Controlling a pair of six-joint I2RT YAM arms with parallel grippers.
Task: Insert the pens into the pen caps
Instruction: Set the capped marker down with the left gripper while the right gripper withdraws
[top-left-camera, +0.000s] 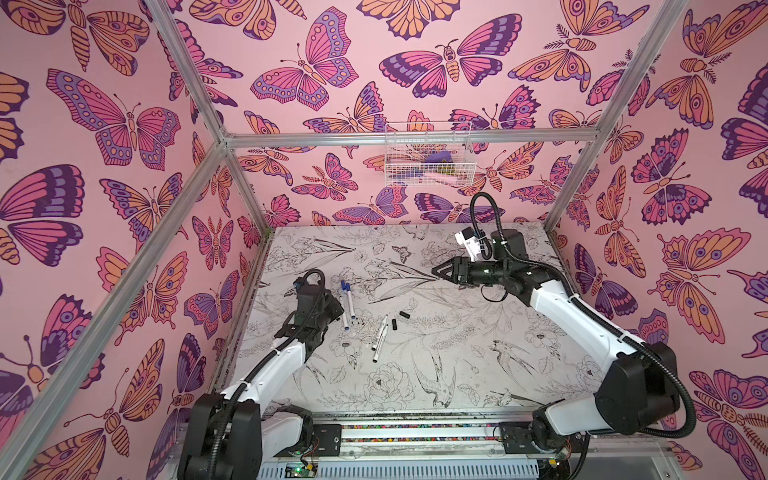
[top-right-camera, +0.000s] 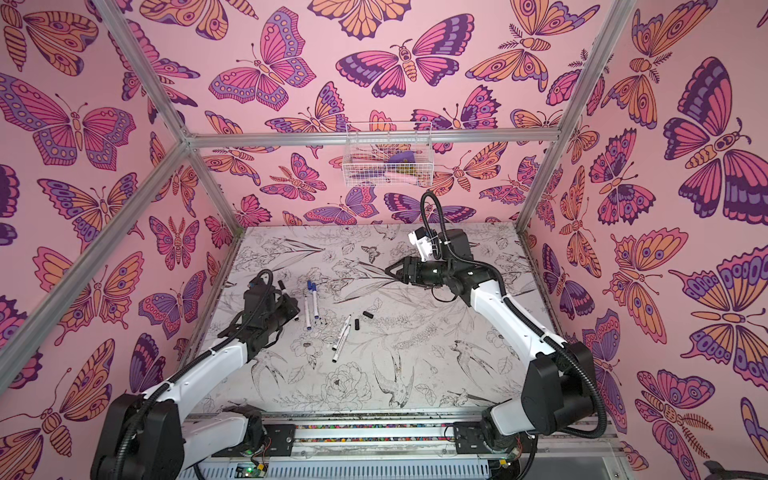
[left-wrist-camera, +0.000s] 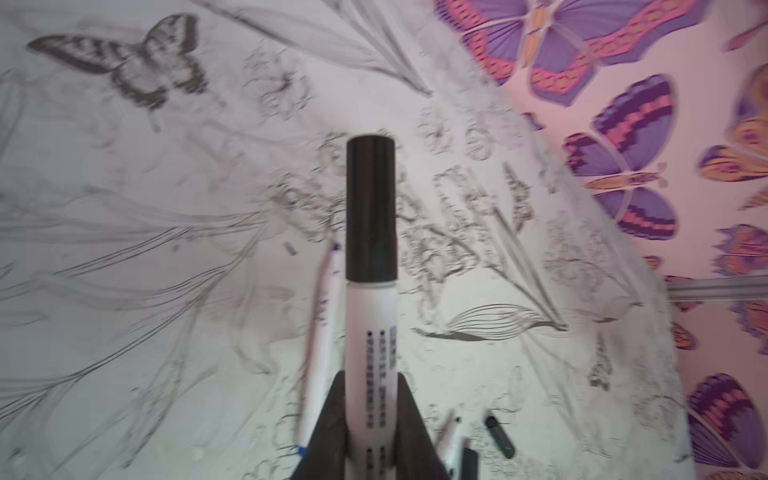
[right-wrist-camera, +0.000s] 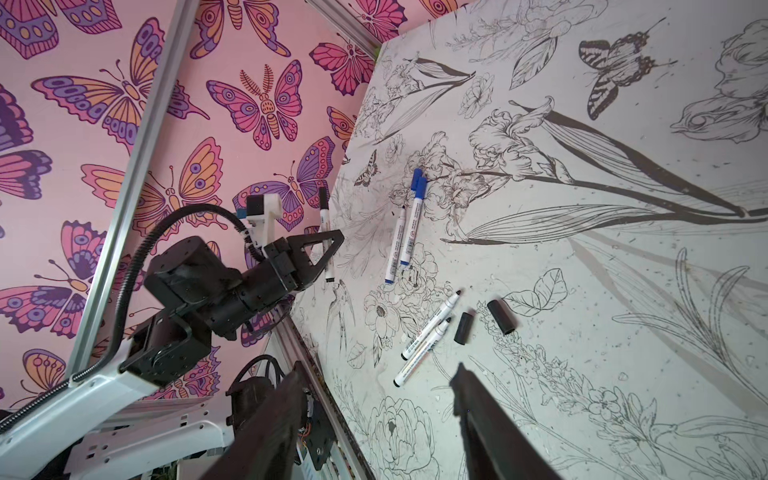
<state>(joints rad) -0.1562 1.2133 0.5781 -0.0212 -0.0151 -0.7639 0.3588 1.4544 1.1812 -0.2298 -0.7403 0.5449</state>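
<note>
Left hand (left-wrist-camera: 371, 384) clamped tight, aloft; right hand (top-left-camera: 437, 271) wide open, aloft, arm outstretched toward the middle.

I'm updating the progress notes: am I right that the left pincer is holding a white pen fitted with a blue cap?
Not quite: the cap is black, not blue, as the left wrist view shows. The rest stands: the left pincer is holding a white pen with that cap fitted.

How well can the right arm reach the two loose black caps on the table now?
Probably yes. The right fingers stand open and empty, and the black caps lie uncovered on the table; only two uncapped pens lie close beside them.
</note>
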